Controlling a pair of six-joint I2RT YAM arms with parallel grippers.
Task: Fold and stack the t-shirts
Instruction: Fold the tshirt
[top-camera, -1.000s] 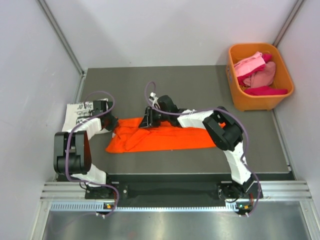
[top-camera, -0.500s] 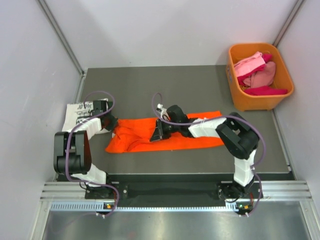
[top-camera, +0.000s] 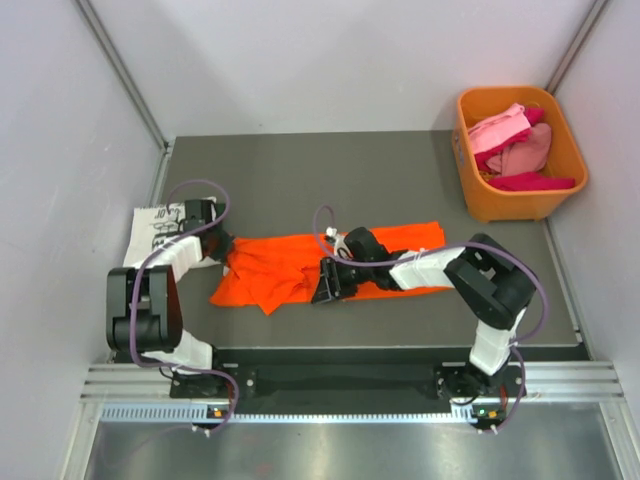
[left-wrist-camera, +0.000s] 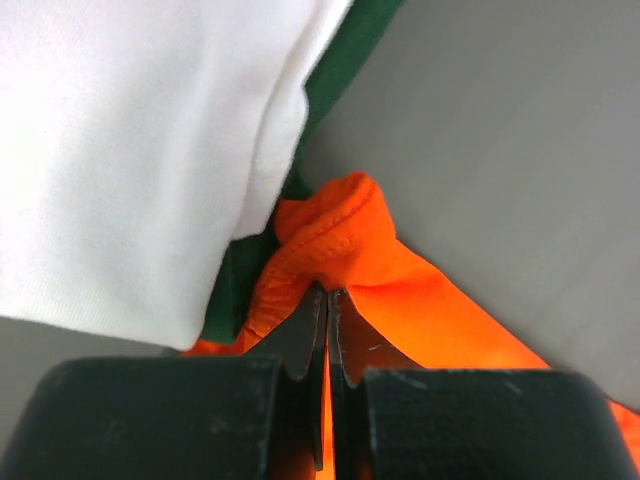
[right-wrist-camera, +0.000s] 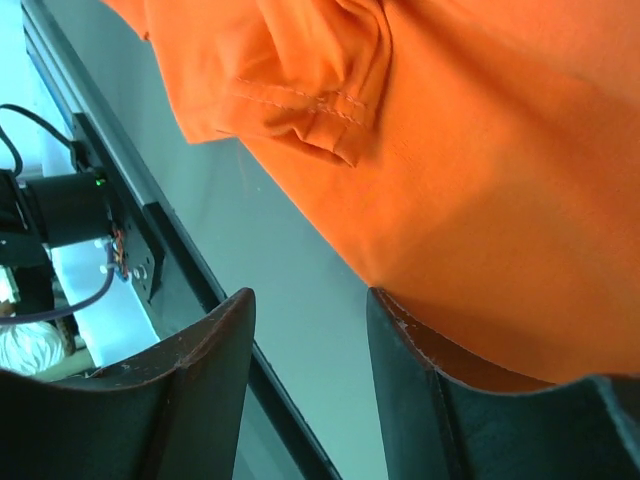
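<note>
The orange t-shirt (top-camera: 290, 262) lay across the middle of the table (top-camera: 400, 170). In the last second the right gripper (right-wrist-camera: 308, 330) had drawn cloth from the shirt's far edge over to its near edge, then let go. Its jaws stood apart with nothing between them, so a lengthwise fold seemed begun, though rumpled. The left gripper (left-wrist-camera: 328, 310) stayed clamped on the shirt's left end, beside the white t-shirt (top-camera: 150, 228), whose black lettering was too small to read. At the far right, the bin (top-camera: 500, 205) held pink and red tees (top-camera: 505, 135).

Lab: white-panelled robot enclosure (top-camera: 330, 60)
</note>
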